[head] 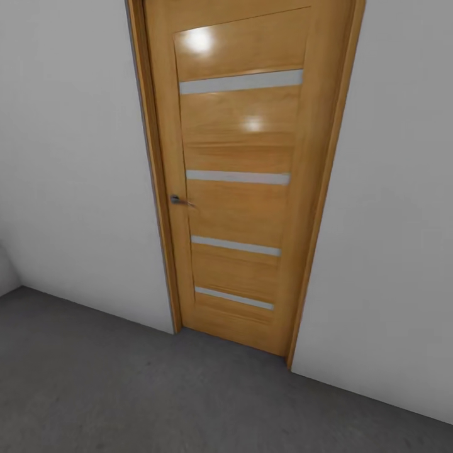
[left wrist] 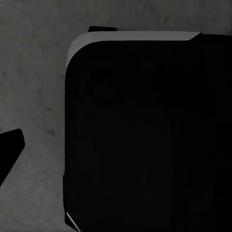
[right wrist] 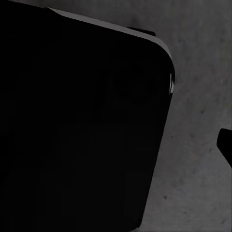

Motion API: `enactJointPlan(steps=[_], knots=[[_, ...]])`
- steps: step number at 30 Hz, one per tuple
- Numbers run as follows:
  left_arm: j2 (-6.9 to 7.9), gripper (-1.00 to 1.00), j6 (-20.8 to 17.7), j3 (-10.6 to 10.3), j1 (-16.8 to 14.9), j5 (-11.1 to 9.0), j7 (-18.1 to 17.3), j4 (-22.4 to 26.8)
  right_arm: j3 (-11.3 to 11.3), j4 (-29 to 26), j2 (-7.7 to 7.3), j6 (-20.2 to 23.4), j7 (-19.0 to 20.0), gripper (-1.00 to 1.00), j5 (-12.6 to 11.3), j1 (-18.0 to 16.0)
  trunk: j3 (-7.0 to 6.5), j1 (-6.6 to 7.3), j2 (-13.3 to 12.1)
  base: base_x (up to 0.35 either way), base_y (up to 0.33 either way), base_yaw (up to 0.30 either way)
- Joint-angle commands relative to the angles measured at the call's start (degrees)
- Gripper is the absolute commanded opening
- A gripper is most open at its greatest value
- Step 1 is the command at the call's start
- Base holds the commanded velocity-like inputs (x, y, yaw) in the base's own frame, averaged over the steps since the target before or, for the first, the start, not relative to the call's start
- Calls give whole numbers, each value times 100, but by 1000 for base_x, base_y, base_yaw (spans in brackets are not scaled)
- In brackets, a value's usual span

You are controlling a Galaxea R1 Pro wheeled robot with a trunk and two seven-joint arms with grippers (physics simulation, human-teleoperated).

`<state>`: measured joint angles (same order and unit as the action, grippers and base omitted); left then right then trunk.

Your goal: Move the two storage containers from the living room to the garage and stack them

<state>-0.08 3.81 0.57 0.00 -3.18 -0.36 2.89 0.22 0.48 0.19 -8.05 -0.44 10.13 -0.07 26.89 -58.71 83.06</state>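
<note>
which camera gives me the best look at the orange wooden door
The head view. It shows the orange wooden door almost whole, shut in a white wall, with its metal handle and pale horizontal strips. The two wrist views look down at grey concrete floor and a black robot part, not at the door.

- Showing one orange wooden door (head: 242,182), closed, at twelve o'clock in the head view.
- Carrying four pale horizontal strips (head: 238,177) across the door's face.
- Bearing one metal handle (head: 179,201) at nine o'clock on the door.
- Catching two bright light reflections (head: 200,41) near the door's top.
</note>
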Motion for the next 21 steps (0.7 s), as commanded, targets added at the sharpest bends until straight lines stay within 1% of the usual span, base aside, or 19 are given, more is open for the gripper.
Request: enactJointPlan(steps=[1, 12, 15, 21], knots=[[-1, 100, 10, 3, 0, -33, -5, 1, -2, 5, -1, -32, -5, 100, 26, -1, 4, -2, 2, 200, 303, 0], [-1, 100, -3, 5, 0, -33, -6, 1, -46, 5, -2, -74, -8, 100, 1, -1, 4, -2, 2, 193, 317, -9], [-1, 100, -3, 5, 0, -35, -6, 1, -58, 5, -2, -70, -8, 100, -16, -1, 4, -2, 2, 191, 320, -148], [-1, 100, 3, 5, 0, -48, -5, 1, -42, 5, -2, -66, -8, 100, -17, -1, 4, -2, 2, 191, 321, -229]])
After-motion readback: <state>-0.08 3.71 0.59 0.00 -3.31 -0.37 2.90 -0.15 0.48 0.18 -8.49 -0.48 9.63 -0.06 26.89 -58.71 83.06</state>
